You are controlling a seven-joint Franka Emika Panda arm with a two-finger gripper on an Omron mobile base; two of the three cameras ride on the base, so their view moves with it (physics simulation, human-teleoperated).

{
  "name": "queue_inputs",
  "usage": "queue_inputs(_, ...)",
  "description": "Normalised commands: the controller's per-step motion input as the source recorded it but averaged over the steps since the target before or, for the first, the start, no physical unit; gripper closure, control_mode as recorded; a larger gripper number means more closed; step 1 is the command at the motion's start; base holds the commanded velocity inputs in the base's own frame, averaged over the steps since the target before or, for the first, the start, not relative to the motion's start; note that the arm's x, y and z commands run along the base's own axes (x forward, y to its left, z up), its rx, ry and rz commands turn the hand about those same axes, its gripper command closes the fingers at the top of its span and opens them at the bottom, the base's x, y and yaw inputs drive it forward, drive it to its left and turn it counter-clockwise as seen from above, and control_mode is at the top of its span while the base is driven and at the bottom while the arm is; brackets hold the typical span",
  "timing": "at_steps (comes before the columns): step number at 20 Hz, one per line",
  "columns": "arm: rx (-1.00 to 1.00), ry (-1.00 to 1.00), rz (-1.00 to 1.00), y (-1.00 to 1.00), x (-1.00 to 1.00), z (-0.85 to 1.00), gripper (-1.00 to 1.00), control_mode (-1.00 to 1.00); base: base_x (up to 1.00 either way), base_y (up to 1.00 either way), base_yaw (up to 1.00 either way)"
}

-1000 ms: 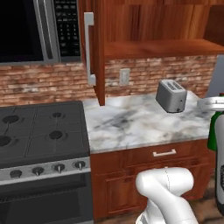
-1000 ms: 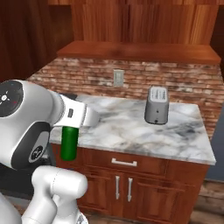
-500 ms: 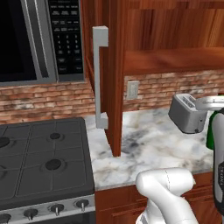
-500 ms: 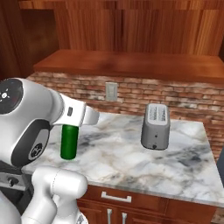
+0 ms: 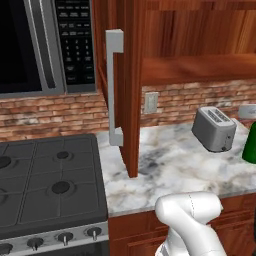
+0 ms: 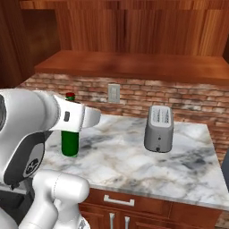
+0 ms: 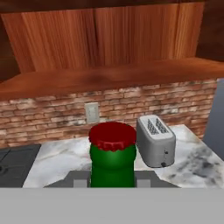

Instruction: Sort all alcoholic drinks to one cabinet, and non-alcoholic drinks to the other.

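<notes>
One of the alcoholic drinks, a dark green glass bottle (image 6: 69,144) with a red cap (image 7: 112,135), hangs upright over the left part of the marble counter (image 6: 134,165). My gripper (image 7: 112,182) is shut on its neck just below the cap. The same bottle (image 5: 250,145) shows at the right edge of the left base view. Above the counter an upper cabinet (image 6: 134,65) stands open with a bare wooden shelf (image 5: 200,67). The non-alcoholic drinks are out of view.
A silver toaster (image 6: 159,129) stands on the counter to the right of the bottle. The open cabinet door (image 5: 127,100), with its grey handle (image 5: 115,87), juts out edge-on over the counter. A stove (image 5: 50,185) and a microwave (image 5: 45,45) lie to the left.
Both base views have shifted closer to the counter and the open cabinet, so the camera moved. The green bottle stays in my shut gripper.
</notes>
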Motion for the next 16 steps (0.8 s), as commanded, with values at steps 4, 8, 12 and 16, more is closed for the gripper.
queue_inputs(4, 0.00, -0.39, 0.04, 0.00, -0.20, 0.93, 1.00, -1.00, 0.00, 0.00, 0.00)
queue_inputs(8, 0.00, -0.24, 0.11, 0.06, 0.00, 0.85, 1.00, -1.00, 0.00, 0.00, 0.00)
queue_inputs(12, 0.00, -0.06, 0.07, 0.44, 0.31, 0.55, 1.00, -1.00, 0.00, 0.00, 0.00)
queue_inputs(16, 0.00, -0.02, 0.05, 0.55, 0.55, 0.24, 1.00, -1.00, 0.00, 0.00, 0.00)
